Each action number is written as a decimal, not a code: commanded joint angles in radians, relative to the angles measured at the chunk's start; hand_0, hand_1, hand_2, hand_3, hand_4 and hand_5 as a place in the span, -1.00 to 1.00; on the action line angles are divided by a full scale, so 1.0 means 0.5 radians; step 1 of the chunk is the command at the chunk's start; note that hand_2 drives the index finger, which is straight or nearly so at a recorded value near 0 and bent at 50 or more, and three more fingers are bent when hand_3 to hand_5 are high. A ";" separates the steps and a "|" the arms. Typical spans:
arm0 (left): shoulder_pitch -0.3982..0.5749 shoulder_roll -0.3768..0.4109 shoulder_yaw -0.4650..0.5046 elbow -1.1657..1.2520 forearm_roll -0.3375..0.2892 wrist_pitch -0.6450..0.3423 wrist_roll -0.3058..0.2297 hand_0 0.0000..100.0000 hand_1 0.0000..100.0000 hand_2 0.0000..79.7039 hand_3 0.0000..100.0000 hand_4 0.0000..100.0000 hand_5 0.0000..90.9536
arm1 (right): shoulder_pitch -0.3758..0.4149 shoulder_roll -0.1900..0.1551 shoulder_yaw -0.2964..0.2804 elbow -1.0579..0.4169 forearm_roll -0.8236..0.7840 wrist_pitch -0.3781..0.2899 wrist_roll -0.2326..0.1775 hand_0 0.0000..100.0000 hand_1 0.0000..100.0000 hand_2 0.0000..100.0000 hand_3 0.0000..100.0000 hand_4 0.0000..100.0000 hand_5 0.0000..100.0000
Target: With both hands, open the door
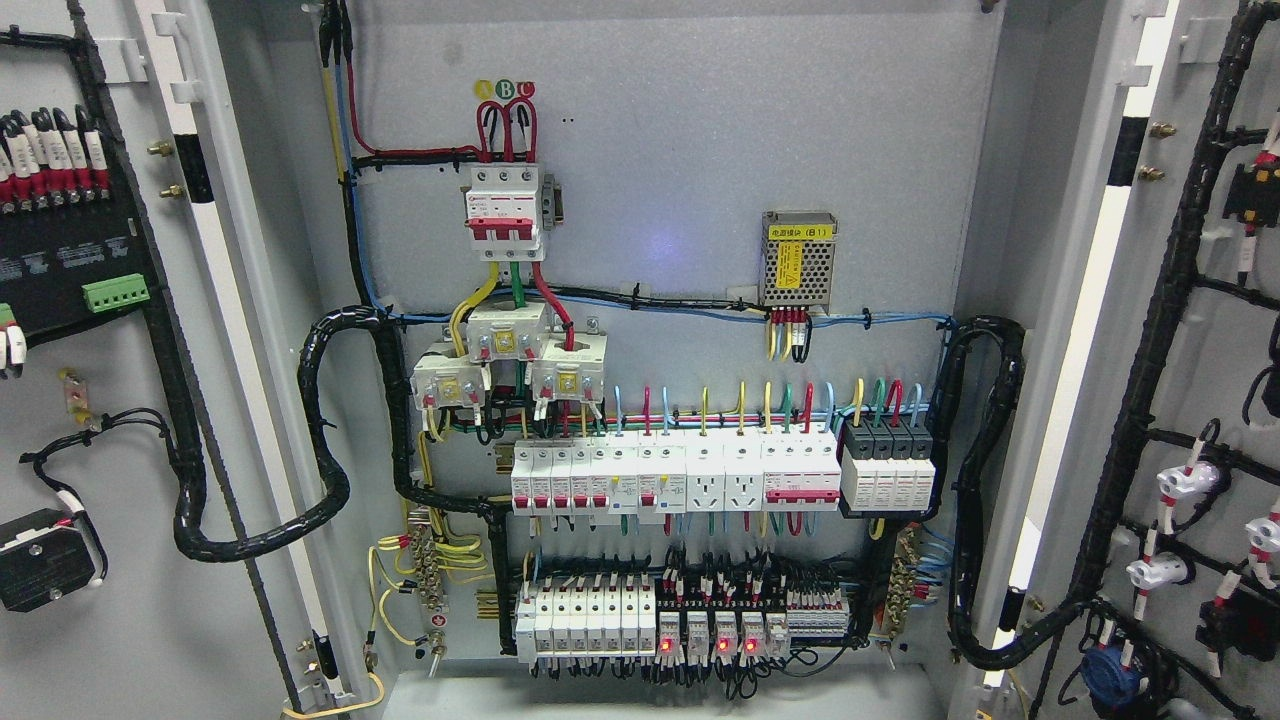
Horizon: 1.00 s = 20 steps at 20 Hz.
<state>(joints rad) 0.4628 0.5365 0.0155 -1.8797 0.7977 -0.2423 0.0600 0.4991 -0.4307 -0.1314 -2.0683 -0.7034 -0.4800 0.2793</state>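
Plainly, both doors of the electrical cabinet stand swung wide: the left door (150,420) fills the picture's left edge with its inner face turned toward the camera, and the right door (1190,400) does the same at the right edge. No robot hand or arm shows anywhere in the head view, so whether the fingers are spread or curled cannot be told. Between the doors lies the grey back panel (700,150). High on it sits a main breaker (505,212) with red looped wires above, and to its right a small perforated power supply (798,258) bearing a yellow label. Below, three white current transformers (508,362) cluster together, then a long row of white breakers (675,472), and lowest a second row of modules (680,620), several showing red lit indicators. Black wrapped cable bundles (330,430) loop from the panel to each door. A green terminal block (115,292) is mounted on the left door.
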 commanded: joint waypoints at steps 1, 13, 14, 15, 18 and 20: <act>0.016 -0.153 -0.181 0.200 -0.046 0.003 0.000 -1.00 -1.00 -1.00 -1.00 -1.00 -1.00 | -0.001 0.002 0.379 0.194 0.189 0.003 0.000 -0.62 -1.00 -1.00 -1.00 -1.00 -1.00; -0.054 -0.340 -0.421 1.040 -0.184 0.000 -0.058 -1.00 -1.00 -1.00 -1.00 -1.00 -1.00 | 0.002 0.076 0.885 1.117 0.345 0.000 0.003 -0.62 -1.00 -1.00 -1.00 -1.00 -1.00; -0.082 -0.367 -0.436 1.141 -0.187 0.000 -0.098 -1.00 -1.00 -1.00 -1.00 -1.00 -1.00 | 0.005 0.100 0.907 1.200 0.345 0.000 0.003 -0.62 -1.00 -1.00 -1.00 -1.00 -1.00; -0.115 -0.398 -0.448 1.246 -0.190 0.003 -0.132 -1.00 -1.00 -1.00 -1.00 -1.00 -1.00 | 0.002 0.128 0.919 1.286 0.345 0.000 0.003 -0.62 -1.00 -1.00 -1.00 -1.00 -1.00; -0.192 -0.471 -0.451 1.534 -0.190 0.003 -0.203 -1.00 -1.00 -1.00 -1.00 -1.00 -1.00 | 0.002 0.232 0.944 1.555 0.348 0.000 0.003 -0.62 -1.00 -1.00 -1.00 -1.00 -1.00; -0.205 -0.502 -0.457 1.697 -0.190 0.003 -0.227 -1.00 -1.00 -1.00 -1.00 -1.00 -1.00 | -0.001 0.303 0.941 1.727 0.358 0.000 0.012 -0.62 -1.00 -1.00 -1.00 -1.00 -1.00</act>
<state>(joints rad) 0.4019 0.3894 -0.1530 -1.4299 0.7093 -0.2368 -0.0293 0.4996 -0.3805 0.2129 -1.5963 -0.5371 -0.4791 0.2808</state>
